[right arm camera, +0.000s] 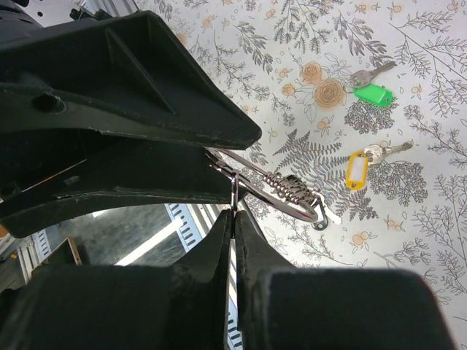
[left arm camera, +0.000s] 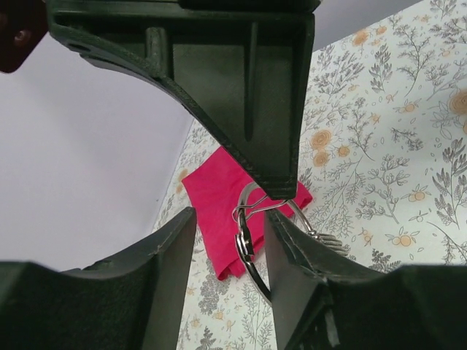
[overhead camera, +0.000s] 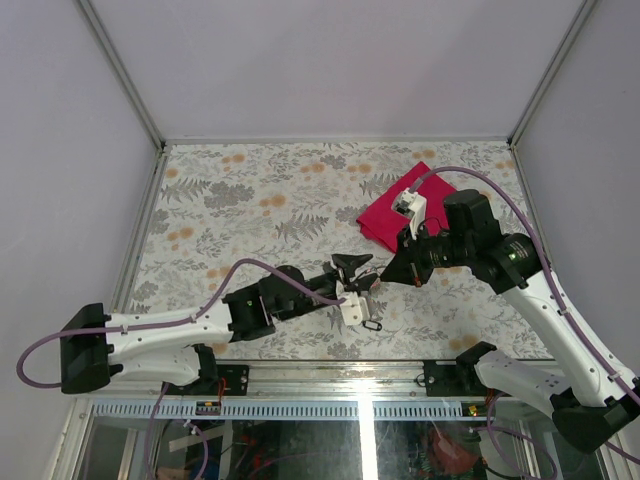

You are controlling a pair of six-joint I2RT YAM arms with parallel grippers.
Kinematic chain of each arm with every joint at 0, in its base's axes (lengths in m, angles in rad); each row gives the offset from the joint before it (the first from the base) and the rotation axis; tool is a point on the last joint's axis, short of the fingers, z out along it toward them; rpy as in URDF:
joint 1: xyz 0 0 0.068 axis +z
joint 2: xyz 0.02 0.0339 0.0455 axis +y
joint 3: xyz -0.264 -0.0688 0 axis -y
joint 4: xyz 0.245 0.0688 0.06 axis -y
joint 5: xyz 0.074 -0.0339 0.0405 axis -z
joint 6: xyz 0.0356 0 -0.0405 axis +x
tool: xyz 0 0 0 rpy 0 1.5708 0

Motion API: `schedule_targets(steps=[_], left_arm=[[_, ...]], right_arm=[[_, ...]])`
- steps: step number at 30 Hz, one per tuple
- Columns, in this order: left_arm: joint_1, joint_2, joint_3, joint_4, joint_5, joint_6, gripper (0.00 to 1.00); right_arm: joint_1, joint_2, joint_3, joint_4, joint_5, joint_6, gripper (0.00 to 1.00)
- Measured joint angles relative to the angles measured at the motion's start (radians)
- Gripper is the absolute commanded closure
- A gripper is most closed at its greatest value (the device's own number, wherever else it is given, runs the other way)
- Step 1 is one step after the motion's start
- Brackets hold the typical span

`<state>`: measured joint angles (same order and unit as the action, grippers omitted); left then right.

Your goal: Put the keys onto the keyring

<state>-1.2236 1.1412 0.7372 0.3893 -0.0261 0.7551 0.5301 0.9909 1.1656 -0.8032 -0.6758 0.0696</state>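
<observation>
- The surface point(overhead camera: 250, 190) carries no box, tray or other container that I can see. A red cloth point(overhead camera: 395, 215) lies flat beyond the keyring point(left arm camera: 244, 251).
- The right gripper point(right arm camera: 233, 215) is pinched together on the keyring's wire, holding it off the surface. The left gripper point(left arm camera: 230, 226) stands apart around the same ring, not visibly clamping it.
- A green-tagged key point(right arm camera: 372, 92) and a yellow-tagged key point(right arm camera: 356, 171) lie loose, well apart from the keyring, so threading looks largely undone.
</observation>
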Motion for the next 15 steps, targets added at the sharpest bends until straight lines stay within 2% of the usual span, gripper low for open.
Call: schedule_targets(steps=[9,15], left_arm=[[-0.011,0.043,0.038,-0.056,0.006,0.054,0.74],[-0.014,0.055,0.054,-0.090,-0.002,0.074,0.95]], right_arm=[[0.000,0.000,0.000,-0.001,0.000,-0.004,1.00],[0.000,-0.001,0.000,-0.010,0.004,-0.011,1.00]])
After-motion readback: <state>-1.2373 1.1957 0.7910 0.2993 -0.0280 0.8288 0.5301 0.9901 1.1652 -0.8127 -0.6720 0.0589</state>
